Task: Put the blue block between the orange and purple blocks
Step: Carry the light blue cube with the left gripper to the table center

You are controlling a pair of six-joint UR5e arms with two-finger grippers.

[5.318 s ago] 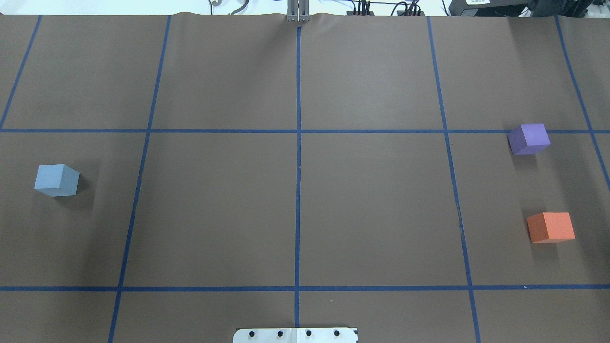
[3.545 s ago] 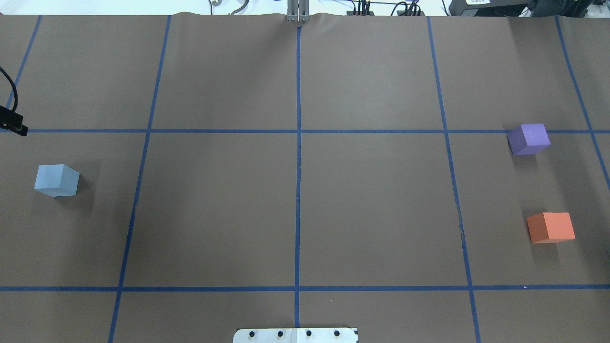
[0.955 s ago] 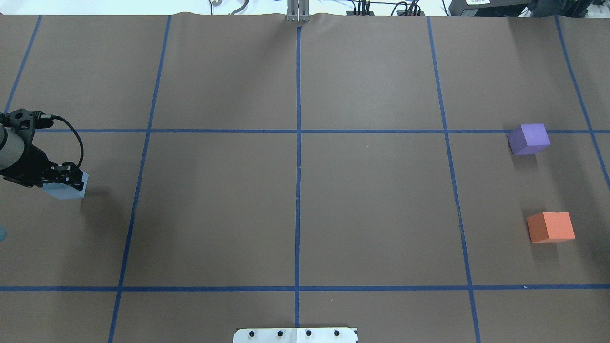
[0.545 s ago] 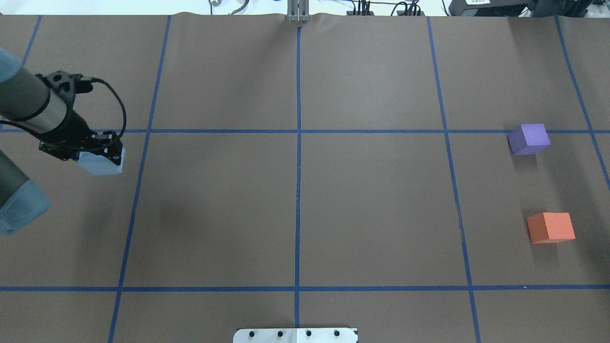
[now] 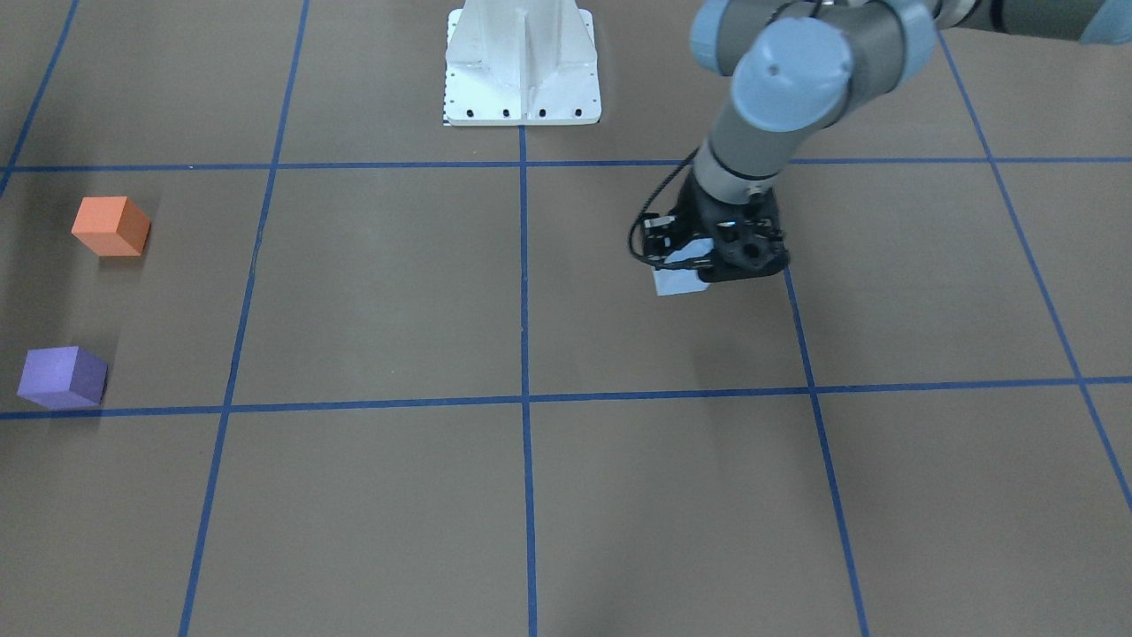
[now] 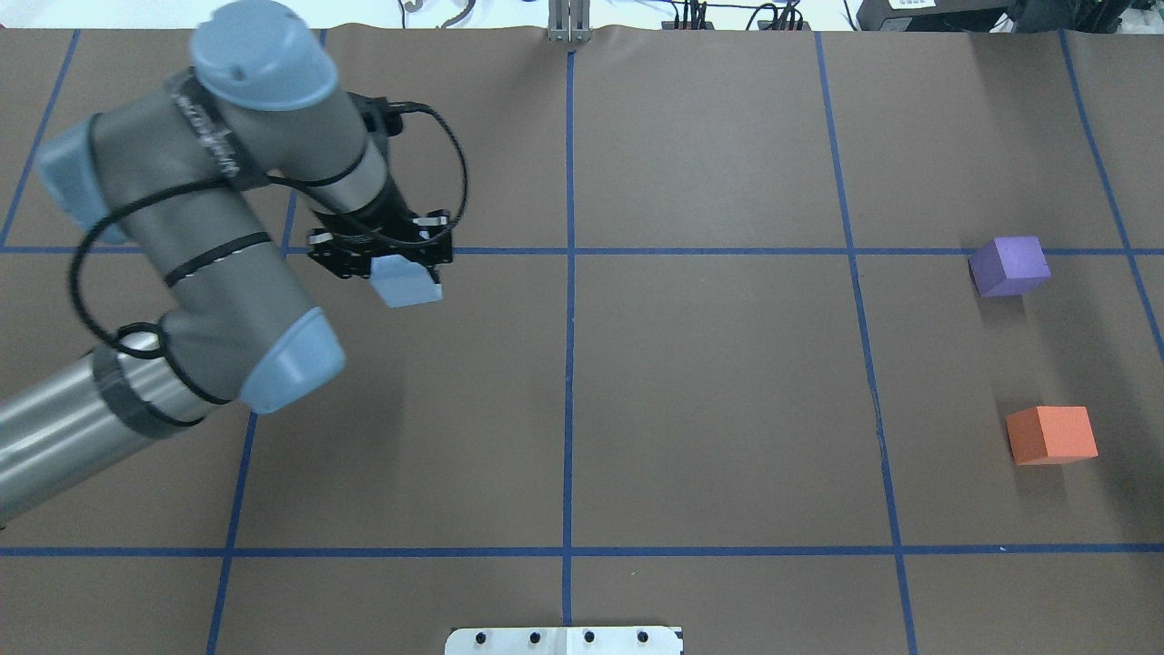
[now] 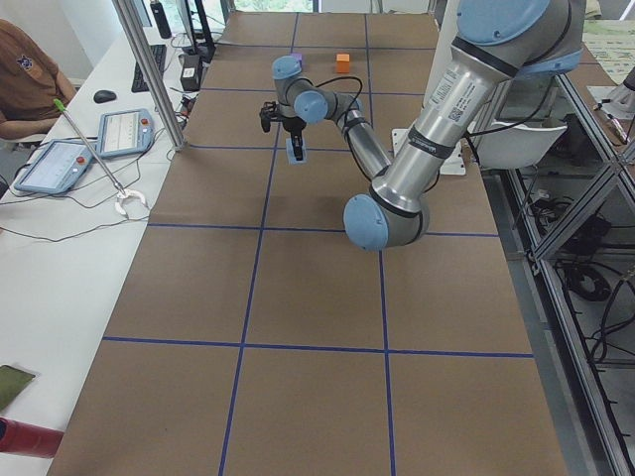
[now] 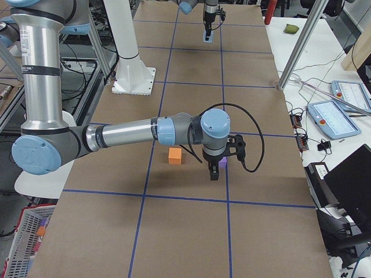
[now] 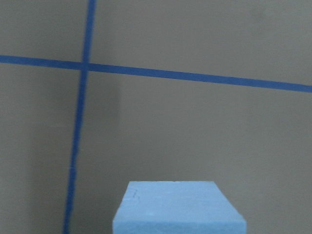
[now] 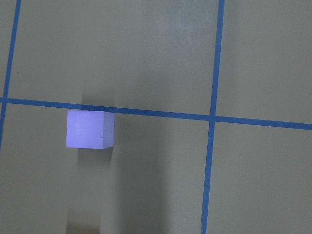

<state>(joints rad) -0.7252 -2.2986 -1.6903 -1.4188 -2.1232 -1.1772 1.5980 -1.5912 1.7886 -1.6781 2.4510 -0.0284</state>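
Pickup is done: the left pincer [image 6: 398, 271] is closed on the blue block [image 6: 411, 289], held above the desk [image 6: 709, 409], well apart from the orange block [image 6: 1052, 434] and the purple block [image 6: 1009, 265]. Carrying it across and setting it between them remain.

1. You have the held block [image 6: 407, 284] in the left pincer [image 6: 393, 269], above the bench [image 6: 709, 409], over the robot's left half.
2. You find the far block [image 6: 1009, 266] at the robot's right end, towards your side.
3. The near block [image 6: 1050, 435] sits at the same end, towards the robot, apart from the far block.
4. The right pincer [image 8: 214, 174] hangs to the right of the far block.
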